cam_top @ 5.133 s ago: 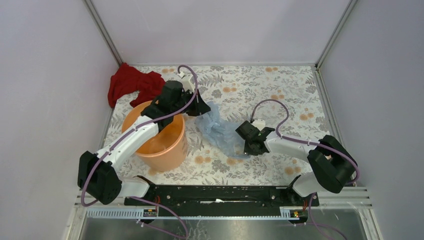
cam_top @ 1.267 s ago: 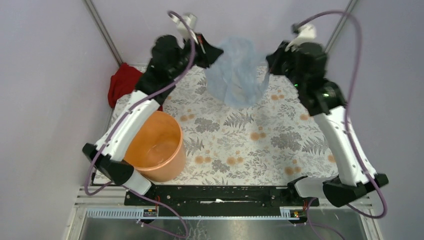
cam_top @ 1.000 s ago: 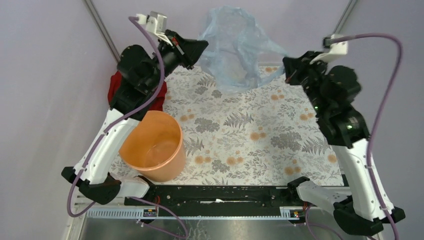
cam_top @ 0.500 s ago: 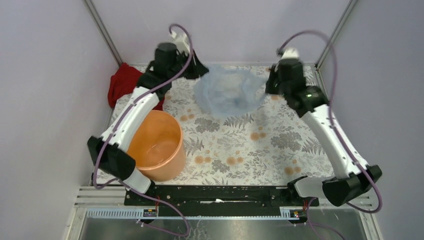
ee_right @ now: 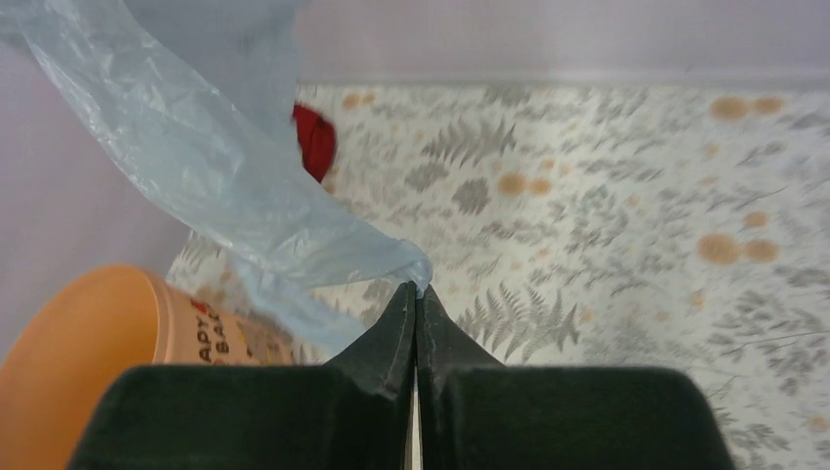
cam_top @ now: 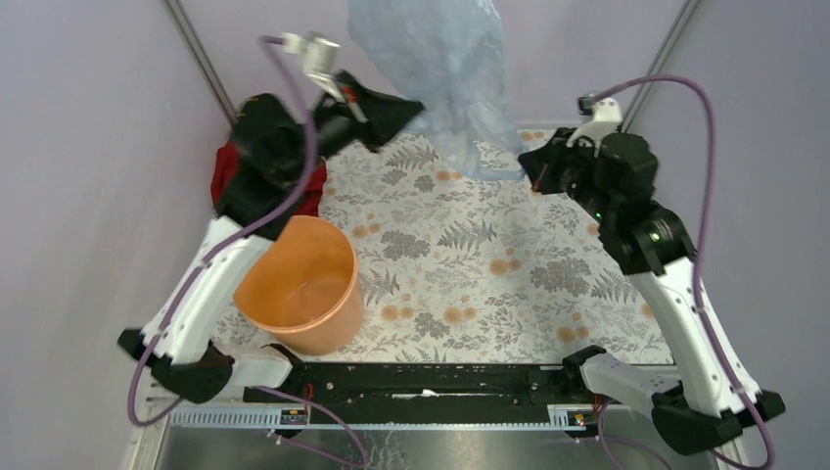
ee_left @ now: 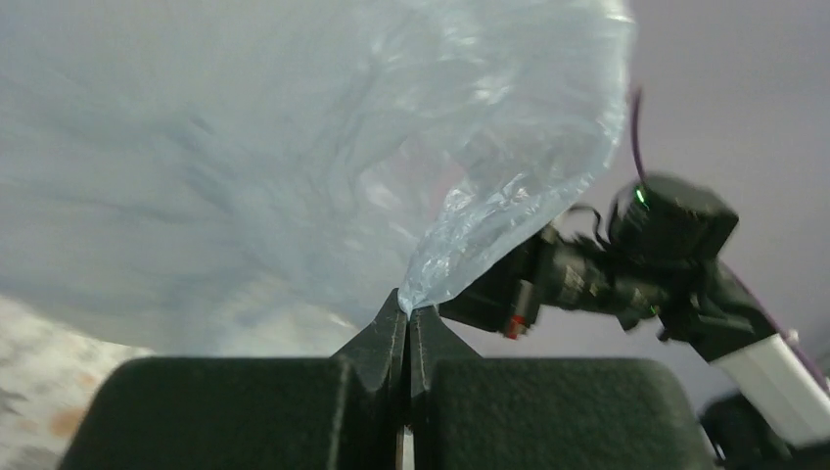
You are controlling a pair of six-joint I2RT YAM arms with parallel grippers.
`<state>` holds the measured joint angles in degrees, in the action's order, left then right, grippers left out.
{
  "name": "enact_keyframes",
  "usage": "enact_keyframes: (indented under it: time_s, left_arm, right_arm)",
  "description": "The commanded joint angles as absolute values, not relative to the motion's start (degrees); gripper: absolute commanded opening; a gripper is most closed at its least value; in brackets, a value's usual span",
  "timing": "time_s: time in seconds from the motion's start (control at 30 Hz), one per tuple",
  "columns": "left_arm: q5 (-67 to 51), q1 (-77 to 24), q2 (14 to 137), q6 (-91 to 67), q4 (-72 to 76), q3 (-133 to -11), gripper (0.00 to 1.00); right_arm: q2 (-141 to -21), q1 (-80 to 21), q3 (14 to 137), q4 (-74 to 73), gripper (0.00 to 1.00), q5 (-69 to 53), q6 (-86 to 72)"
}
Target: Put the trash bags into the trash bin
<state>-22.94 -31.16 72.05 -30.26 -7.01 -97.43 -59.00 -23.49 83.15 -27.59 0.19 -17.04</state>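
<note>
The pale blue translucent trash bag billows high in the air above the far middle of the table, held between both grippers. My left gripper is shut on one edge of the trash bag. My right gripper is shut on another edge of the trash bag, lower and to the right. The orange trash bin stands upright and empty at the near left, well below and apart from the bag. It also shows in the right wrist view.
A red cloth lies at the far left corner, partly behind my left arm, and shows in the right wrist view. The floral tablecloth covers the table. Grey walls and metal posts enclose the sides and back.
Both grippers picked the bag off the table and raised it. In the last half second the left gripper rose again, the bag flung upward, and the right gripper dropped lower.
</note>
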Motion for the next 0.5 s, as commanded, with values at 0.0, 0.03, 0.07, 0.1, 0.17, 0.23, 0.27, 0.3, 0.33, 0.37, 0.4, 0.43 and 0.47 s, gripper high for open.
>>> enact_keyframes:
  time_s: [0.0,0.03,0.07,0.1,0.17,0.23,0.27,0.3,0.33,0.37,0.4,0.43,0.47]
  left_arm:
    - [-18.87,-41.11,77.75,-27.43,-13.48,-98.95,0.00]
    - [-17.63,-42.60,77.96,-27.19,-13.61,-98.97,0.00]
    - [-16.33,-43.87,78.08,-27.15,-13.62,-98.83,0.00]
    - [-15.28,-44.79,78.13,-27.20,-13.62,-98.65,0.00]
    - [-14.01,-45.80,78.33,-27.79,-13.68,-98.29,0.00]
    - [-14.01,-46.23,78.78,-28.96,-13.67,-98.49,0.00]
    - [-13.85,-46.48,78.94,-29.38,-13.68,-98.66,0.00]
    - [-13.55,-46.82,79.20,-29.84,-13.63,-98.89,0.00]
    - [-13.09,-47.14,79.56,-30.33,-13.55,-99.14,0.00]
    - [-12.80,-47.45,79.88,-30.97,-13.47,-99.45,0.00]
    - [-12.67,-47.62,80.50,-31.74,-13.40,-99.74,0.00]
    - [-12.55,-47.82,81.08,-32.61,-13.32,-100.06,0.00]
    - [-12.42,-47.96,81.50,-33.62,-13.02,-100.06,0.00]
  right_arm:
    - [-61.15,-23.42,82.85,-24.35,0.00,-11.22,-20.02]
    - [-61.17,-23.45,83.65,-24.40,0.00,-11.94,-20.34]
    - [-60.98,-23.46,84.23,-24.65,0.00,-12.24,-20.40]
    - [-60.69,-23.40,84.66,-24.93,0.00,-12.35,-20.46]
    - [-59.83,-23.46,85.02,-25.05,0.00,-12.16,-20.26]
    - [-58.93,-23.41,84.61,-24.71,0.00,-12.09,-20.13]
    - [-58.50,-23.39,83.98,-24.05,0.00,-12.31,-20.15]
    - [-58.15,-23.45,83.11,-23.22,0.00,-12.87,-20.28]
    - [-57.95,-23.46,82.21,-22.43,0.00,-13.67,-20.56]
    - [-57.97,-23.47,81.64,-21.81,0.00,-14.99,-21.02]
    - [-58.11,-23.41,81.23,-21.32,0.00,-16.09,-21.48]
    - [-58.18,-23.42,80.80,-20.46,0.00,-17.34,-22.28]
    - [-58.10,-23.45,80.32,-19.37,0.00,-18.67,-23.07]
